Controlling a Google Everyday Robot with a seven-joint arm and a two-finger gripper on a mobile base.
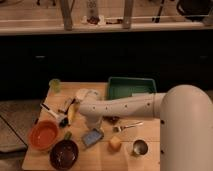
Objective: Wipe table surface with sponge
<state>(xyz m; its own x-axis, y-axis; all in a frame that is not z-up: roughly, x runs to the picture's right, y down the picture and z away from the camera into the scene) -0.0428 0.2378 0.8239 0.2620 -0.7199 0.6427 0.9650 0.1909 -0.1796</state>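
With the small flat blue-grey sponge (pixel 92 136) lying on the light tan plank table surface (pixel 150 132) beside the dark bowl (pixel 63 154), I judge the gripper (pixel 95 123), fingers closed, needs steady downward pressure.

Likely an office break area or test kitchen – wooden table surface (pixel 145 132) set with bowls, dark cabinets behind (counter above); gripper (pixel 93 123) near the sponge (pixel 92 136)
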